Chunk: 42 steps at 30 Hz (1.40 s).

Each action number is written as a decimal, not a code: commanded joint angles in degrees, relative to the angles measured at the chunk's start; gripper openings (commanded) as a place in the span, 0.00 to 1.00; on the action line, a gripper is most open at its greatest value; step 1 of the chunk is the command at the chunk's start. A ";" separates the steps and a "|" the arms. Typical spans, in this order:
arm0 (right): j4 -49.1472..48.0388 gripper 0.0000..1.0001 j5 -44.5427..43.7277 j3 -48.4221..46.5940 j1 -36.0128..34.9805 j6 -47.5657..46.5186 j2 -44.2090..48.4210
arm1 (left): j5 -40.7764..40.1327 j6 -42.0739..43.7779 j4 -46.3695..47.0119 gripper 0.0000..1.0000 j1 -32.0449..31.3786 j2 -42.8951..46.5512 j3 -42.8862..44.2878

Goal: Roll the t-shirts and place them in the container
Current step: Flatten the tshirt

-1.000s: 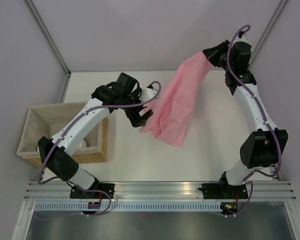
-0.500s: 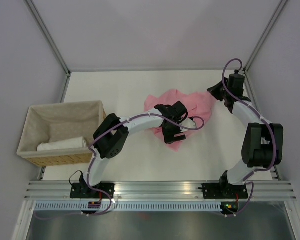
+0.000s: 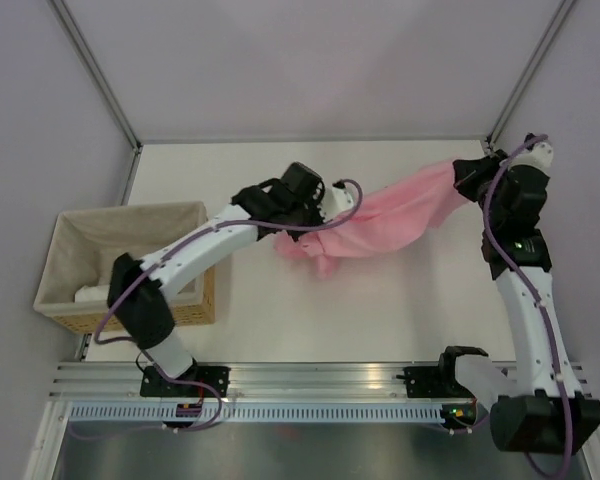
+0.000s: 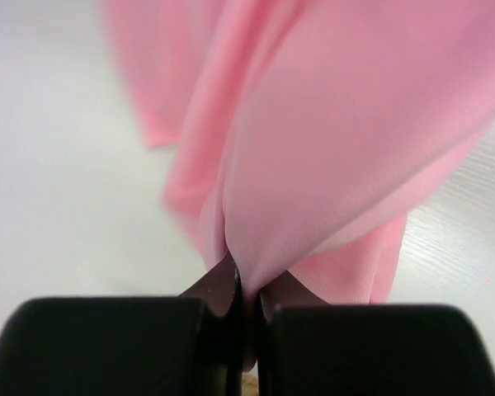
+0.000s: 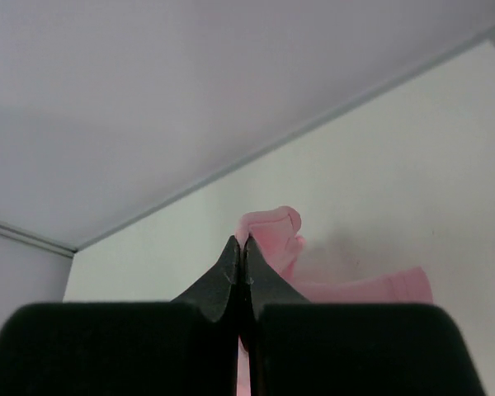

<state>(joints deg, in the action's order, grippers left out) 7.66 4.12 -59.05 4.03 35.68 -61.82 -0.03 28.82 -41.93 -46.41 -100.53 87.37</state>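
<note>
White tabletop, lilac walls. Pink t-shirt strung across mid-frame. Left gripper pinching its left end, right gripper pinching upper-right end. Wicker basket at left.

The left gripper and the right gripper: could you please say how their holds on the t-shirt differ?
The left gripper pinches a broad fold above the table centre; the right gripper pinches a small tuft near its far right corner. Both are shut on the t-shirt.
</note>
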 commanded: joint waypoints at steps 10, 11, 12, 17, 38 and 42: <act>22.64 0.00 3.61 -13.98 0.45 -7.46 19.11 | -7.27 4.67 -7.99 0.03 4.48 32.76 4.65; 22.84 0.00 4.31 -14.34 0.36 -7.47 18.85 | -6.13 4.67 -7.90 0.03 5.79 33.03 4.39; 21.97 0.00 5.19 -14.26 0.36 -7.29 18.15 | -5.51 4.75 -7.99 0.03 6.33 32.94 3.60; 14.06 0.00 9.94 -14.94 0.36 -4.22 8.60 | -2.43 5.54 -0.64 0.03 11.25 27.78 0.69; 0.18 0.00 12.67 7.94 0.36 6.23 13.65 | 10.60 22.70 -1.84 0.65 19.61 8.88 1.93; -2.99 0.00 10.83 11.50 0.36 6.86 10.42 | -0.30 12.86 -0.61 0.74 19.69 -2.81 8.32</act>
<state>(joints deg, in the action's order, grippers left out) 10.02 15.62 -49.95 4.27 39.53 -47.64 6.28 45.80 -42.85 -26.81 -96.03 92.18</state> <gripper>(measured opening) 0.010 0.733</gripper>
